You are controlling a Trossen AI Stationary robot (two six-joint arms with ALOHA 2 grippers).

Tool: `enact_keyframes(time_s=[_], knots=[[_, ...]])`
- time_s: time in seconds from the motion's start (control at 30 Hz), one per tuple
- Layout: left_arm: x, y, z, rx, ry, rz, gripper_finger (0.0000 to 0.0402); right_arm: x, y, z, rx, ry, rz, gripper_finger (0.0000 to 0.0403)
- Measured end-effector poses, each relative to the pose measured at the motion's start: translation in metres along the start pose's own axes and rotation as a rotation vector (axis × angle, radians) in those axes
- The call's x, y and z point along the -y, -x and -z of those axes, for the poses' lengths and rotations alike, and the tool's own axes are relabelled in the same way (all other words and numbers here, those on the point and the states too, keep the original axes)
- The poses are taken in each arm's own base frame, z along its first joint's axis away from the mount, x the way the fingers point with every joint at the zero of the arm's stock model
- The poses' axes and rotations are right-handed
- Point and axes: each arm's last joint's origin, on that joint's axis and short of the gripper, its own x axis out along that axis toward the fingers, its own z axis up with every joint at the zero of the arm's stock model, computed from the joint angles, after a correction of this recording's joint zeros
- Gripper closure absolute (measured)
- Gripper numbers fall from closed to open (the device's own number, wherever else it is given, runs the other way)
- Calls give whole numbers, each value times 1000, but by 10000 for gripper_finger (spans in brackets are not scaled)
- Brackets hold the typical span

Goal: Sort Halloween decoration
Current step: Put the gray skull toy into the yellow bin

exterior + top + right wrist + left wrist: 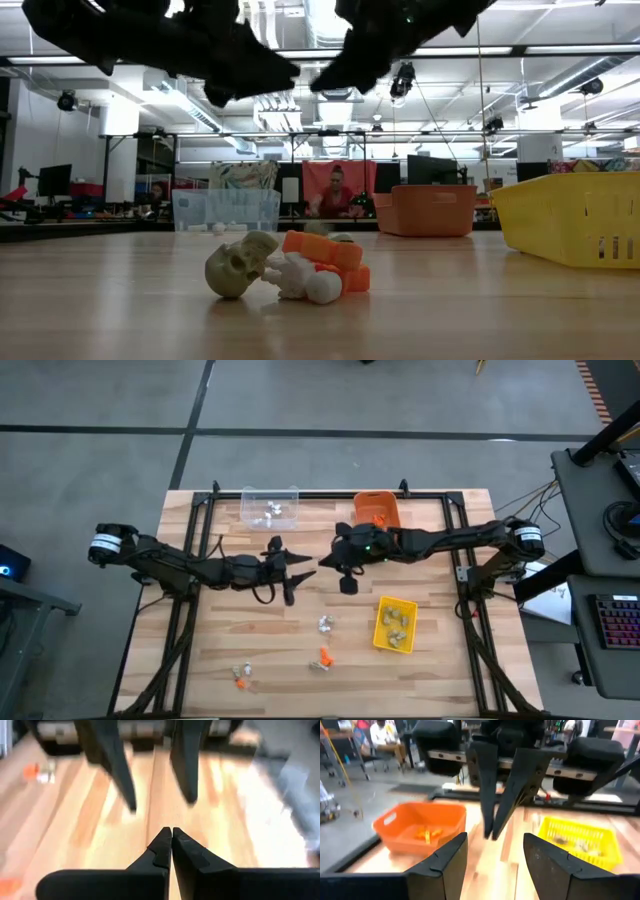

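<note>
Small Halloween decoration pieces lie loose on the wooden table toward its near edge: a silvery cluster (pixel 325 625), an orange and white group (pixel 322 658) and another (pixel 241 678). The low view shows a tan skull (pixel 240 266) resting against a white piece (pixel 326 256). My left gripper (pixel 495 857) hangs open above the table's middle (pixel 305 574). My right gripper (pixel 171 834) is shut with nothing seen between its fingers, also above the middle (pixel 328 557). The two grippers face each other tip to tip with a small gap, well clear of the table.
A clear bin (pixel 268 508) with pale pieces and an orange bin (pixel 377 510) with orange pieces stand at the far edge. A yellow bin (pixel 395 623) with tan pieces stands at the near right. Black frame rails (pixel 190 610) run along the table's sides. People sit in the room beyond.
</note>
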Motion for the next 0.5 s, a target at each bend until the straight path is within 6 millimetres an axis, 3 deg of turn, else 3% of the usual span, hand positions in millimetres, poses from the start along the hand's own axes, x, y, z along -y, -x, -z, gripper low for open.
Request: enact_keyframes(time_s=[0.27,0.5], knots=[[1,3,20,-202,0,14,226,-4,5,22,-306,-202,-19,395],[8,-3,44,-329,-21,146,225,-9,7,32,-399,-193,-47,394]])
